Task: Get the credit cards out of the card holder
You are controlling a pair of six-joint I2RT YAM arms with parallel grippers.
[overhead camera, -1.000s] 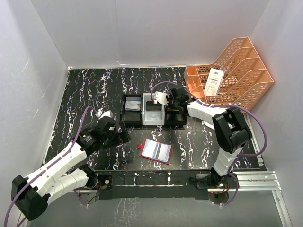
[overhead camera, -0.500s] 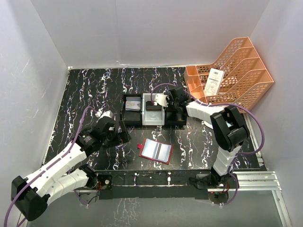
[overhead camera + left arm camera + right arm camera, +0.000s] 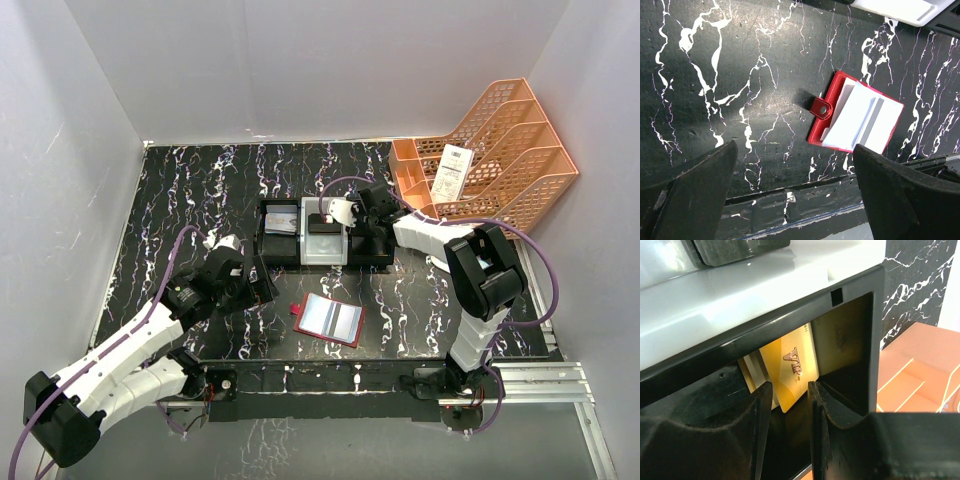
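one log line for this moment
left end effector: open, near card holder | card holder: open, pale cards inside | right end effector: open over tray | gold card: in tray, not gripped

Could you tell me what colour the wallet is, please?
The wallet is red; the left wrist view shows it best.

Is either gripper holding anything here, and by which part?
Nothing seems held. The left gripper hangs open above the table; the right gripper stands parted over the gold card resting in a black compartment of the tray.
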